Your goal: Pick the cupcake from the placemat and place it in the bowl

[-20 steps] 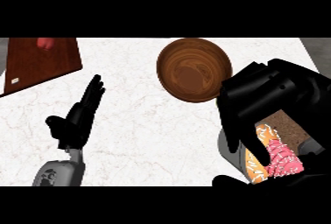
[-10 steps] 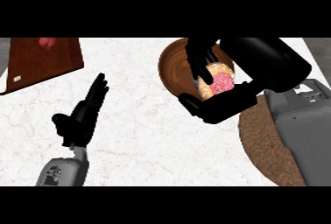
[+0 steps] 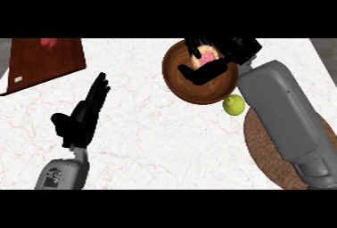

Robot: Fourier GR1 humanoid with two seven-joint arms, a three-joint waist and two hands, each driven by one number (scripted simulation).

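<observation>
- Our right hand (image 3: 233,46) has slid up across the round brown wooden bowl (image 3: 187,91), and now it's at the far rim, upper right of the frame.
- Fingers and thumb are curled around the pink-frosted cupcake (image 3: 208,57), over the bowl's upper part; we cannot tell if it touches the wood.
- A small round green fruit (image 3: 233,104) sits between the bowl and the round brown woven placemat (image 3: 262,151), lower right.
- Our left hand (image 3: 82,116) rests lower left, fingers straight and together.
</observation>
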